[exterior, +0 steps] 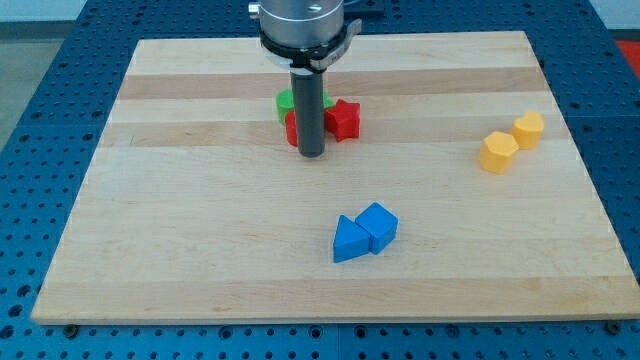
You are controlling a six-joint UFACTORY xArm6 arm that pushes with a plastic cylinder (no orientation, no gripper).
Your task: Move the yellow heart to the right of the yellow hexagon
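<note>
The yellow hexagon [497, 152] lies at the view's right on the wooden board [200, 250]. The yellow heart [529, 129] sits just up and to the right of it, touching or nearly touching. My tip [311, 154] is far to the left of both, near the board's middle top, just below a cluster of red and green blocks.
A red star-like block [343, 119], another red block [291, 128] and a green block [287, 101] cluster behind the rod. A blue triangle [349, 241] and a blue cube-like block [379, 225] touch each other at the lower middle.
</note>
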